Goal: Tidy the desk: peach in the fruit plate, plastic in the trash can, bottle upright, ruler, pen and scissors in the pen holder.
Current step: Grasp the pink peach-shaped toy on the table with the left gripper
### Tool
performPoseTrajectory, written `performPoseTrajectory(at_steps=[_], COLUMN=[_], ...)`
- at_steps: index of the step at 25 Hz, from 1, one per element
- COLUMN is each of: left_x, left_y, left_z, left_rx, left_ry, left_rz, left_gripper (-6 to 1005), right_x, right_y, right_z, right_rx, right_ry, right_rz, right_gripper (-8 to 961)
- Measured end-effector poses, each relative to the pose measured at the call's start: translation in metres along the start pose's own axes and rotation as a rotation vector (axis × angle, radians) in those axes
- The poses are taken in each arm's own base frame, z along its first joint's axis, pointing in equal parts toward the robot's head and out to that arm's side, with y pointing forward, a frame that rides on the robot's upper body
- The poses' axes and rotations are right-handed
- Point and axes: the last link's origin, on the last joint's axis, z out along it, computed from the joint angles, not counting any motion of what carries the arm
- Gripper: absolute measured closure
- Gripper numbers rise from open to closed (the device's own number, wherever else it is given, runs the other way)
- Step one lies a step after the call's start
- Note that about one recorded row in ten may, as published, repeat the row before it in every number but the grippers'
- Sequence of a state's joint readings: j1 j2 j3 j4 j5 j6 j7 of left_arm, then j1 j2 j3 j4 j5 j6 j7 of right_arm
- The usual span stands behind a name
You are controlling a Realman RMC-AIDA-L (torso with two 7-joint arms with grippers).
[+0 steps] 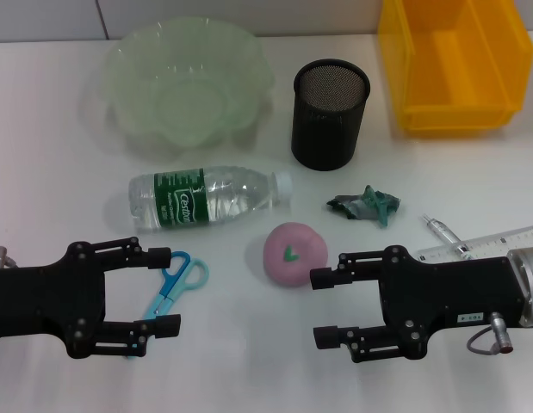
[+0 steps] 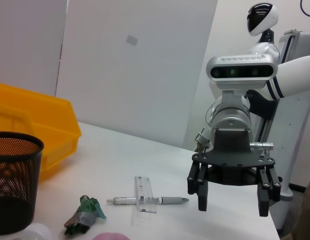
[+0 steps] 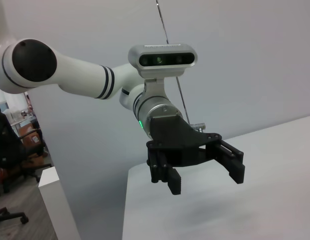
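Observation:
The peach (image 1: 294,252) rests on the desk (image 1: 59,172), just ahead of my open right gripper (image 1: 325,307). A bottle (image 1: 206,198) lies on its side in front of the fruit plate (image 1: 189,82). Crumpled green plastic (image 1: 365,205) sits below the pen holder (image 1: 329,112). Beside my right wrist the pen (image 1: 445,234) lies under the ruler (image 1: 481,245). Blue-handled scissors (image 1: 176,280) lie between the fingers of my open left gripper (image 1: 163,292). The trash can (image 1: 451,64) stands at the back right.
The left wrist view looks across at the right gripper (image 2: 230,200), the pen (image 2: 149,201), the ruler (image 2: 146,195), the plastic (image 2: 84,215) and the pen holder (image 2: 12,185). The right wrist view faces the left gripper (image 3: 205,179) over bare desk.

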State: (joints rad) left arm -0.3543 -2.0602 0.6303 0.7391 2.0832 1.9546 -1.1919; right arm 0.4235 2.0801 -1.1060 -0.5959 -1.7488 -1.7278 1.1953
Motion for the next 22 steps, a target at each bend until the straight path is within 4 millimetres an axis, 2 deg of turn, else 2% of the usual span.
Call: performPoseTrajectory(at_steps=[12, 22], left_x=[0.002, 0.009], left_y=[-0.002, -0.007], left_z=[0.002, 0.004], left_rx=[-0.002, 0.006], left_ry=[0.001, 0.023], left_rz=[0.007, 0.024], left_gripper=[189, 204], right_x=[0.004, 0.015], right_y=[0.002, 0.009], right_z=[0.002, 0.003], right_rx=[0.006, 0.023], right_ry=[-0.016, -0.065], right_rz=[0.017, 0.009], right_gripper=[274, 274])
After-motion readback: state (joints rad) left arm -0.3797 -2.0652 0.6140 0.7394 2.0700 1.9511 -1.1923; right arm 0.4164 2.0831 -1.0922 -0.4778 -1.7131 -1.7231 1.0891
